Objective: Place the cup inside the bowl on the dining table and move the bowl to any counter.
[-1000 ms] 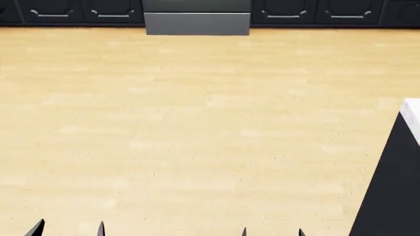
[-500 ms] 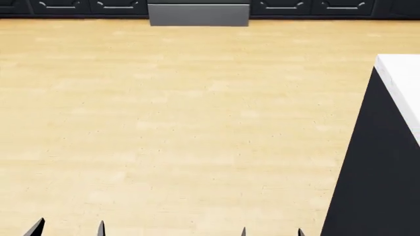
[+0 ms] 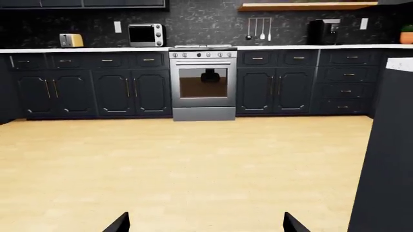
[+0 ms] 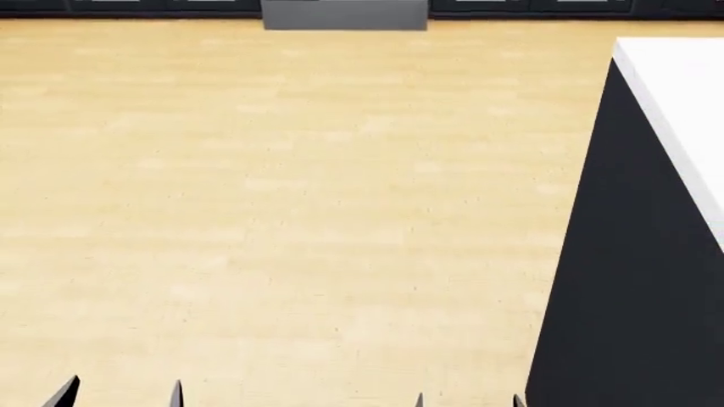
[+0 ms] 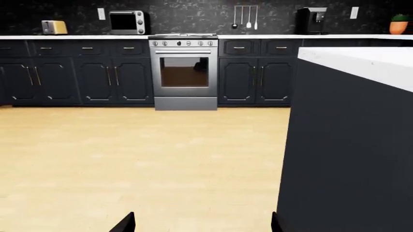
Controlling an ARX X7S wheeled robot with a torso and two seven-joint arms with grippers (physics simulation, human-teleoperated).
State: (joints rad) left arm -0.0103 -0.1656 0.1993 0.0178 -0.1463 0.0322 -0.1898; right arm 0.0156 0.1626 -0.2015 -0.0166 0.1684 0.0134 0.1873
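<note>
my left gripper and right gripper showed only spread fingertips at the bottom edge of the head view, empty. neither cup nor bowl was in any frame. a white-topped, dark-sided unit rose at the right edge, nearer my right arm; i judged the table lay that way. the counter ran across the top of the left wrist view. no writing was readable.

A surface stands at the floor's right edge; the oven sits at its far edge, between cabinets.
</note>
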